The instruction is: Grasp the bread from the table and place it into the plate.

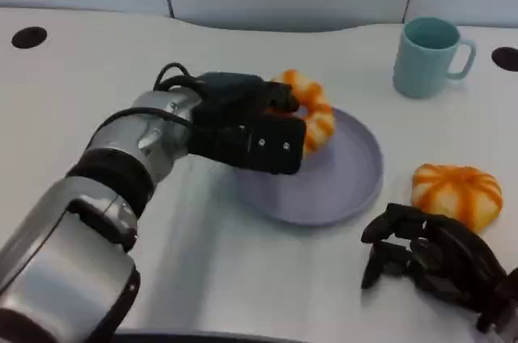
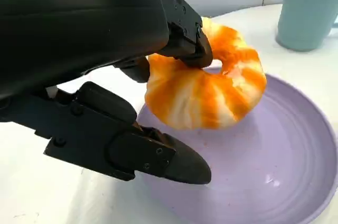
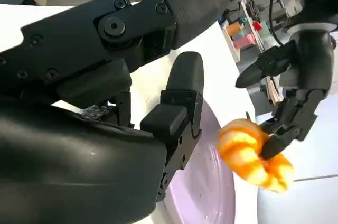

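Note:
From my open left hand hangs an orange-and-white ring-shaped bread over the far left part of the purple plate. In the left wrist view a finger hooks the top of the bread, which hangs tilted above the plate. The right wrist view shows the left hand with the bread dangling from its fingers over the plate. My right hand rests at the table's near right, holding nothing, its fingers apart.
A second orange-and-white bread lies on the table right of the plate, just beyond my right hand. A teal mug stands at the back right, also seen as the mug behind the plate. Dark holes mark the table's far corners.

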Robot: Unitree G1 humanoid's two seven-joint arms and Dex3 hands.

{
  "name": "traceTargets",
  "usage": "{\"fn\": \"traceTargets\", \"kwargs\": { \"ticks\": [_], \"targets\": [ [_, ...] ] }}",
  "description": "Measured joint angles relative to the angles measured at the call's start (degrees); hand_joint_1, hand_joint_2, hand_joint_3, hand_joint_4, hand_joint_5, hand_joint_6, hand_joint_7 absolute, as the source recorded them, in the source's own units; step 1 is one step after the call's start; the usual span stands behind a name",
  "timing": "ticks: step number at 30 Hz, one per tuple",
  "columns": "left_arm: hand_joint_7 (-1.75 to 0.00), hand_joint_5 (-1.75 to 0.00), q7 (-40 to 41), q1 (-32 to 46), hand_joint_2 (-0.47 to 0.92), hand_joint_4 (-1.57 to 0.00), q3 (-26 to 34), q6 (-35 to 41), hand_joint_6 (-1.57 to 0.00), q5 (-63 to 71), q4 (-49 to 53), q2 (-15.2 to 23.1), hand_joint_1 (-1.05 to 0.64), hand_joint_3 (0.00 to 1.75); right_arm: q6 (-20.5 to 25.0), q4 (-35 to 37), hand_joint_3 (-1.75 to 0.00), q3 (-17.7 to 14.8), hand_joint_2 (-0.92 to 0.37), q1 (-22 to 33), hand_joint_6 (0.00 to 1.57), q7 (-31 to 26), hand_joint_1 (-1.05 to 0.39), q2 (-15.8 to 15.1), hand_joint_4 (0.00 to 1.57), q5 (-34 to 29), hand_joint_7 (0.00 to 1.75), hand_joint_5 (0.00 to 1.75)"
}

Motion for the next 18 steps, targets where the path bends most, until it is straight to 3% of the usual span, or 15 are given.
{"fn": "traceTargets", "kwargs": {
  "ticks": [7,14,16,18],
  "targets": [
    [-0.15,-0.90,-4.0,0.5,0.92,0.00,1.3,-0.6,-0.29,-1.9,-2.8,1.6,-0.78,0.13,-0.4,0.8,-0.05,0.0,-0.92,-0.3,0.74,0.0,-0.50,-0.1,0.68,0.0,0.92,1.36],
    [-0.09,-0.71,-5.1,0.7,0.92,-0.03,-0.2,0.2,-0.26,-0.6,-3.5,1.6,-0.79,0.14,0.0,0.0,-0.04,0.3,-0.92,-0.3,0.72,-0.8,-0.50,-0.1,0.67,-0.5,0.93,1.36],
    [-0.08,-0.83,-5.2,0.7,0.92,-0.08,-1.2,0.8,-0.33,0.6,-3.5,1.4,-0.80,0.14,0.0,0.0,-0.04,0.3,-0.92,-0.3,0.72,-0.7,-0.49,-0.1,0.66,-0.5,0.93,1.36],
    [-0.05,-1.05,-5.2,0.7,0.92,-0.03,-2.0,2.0,-0.41,1.2,-3.5,1.0,-0.80,0.13,0.1,-0.2,-0.04,0.3,-0.92,-0.2,0.72,-0.7,-0.49,-0.1,0.66,-0.5,0.94,1.36]
  ]
}}
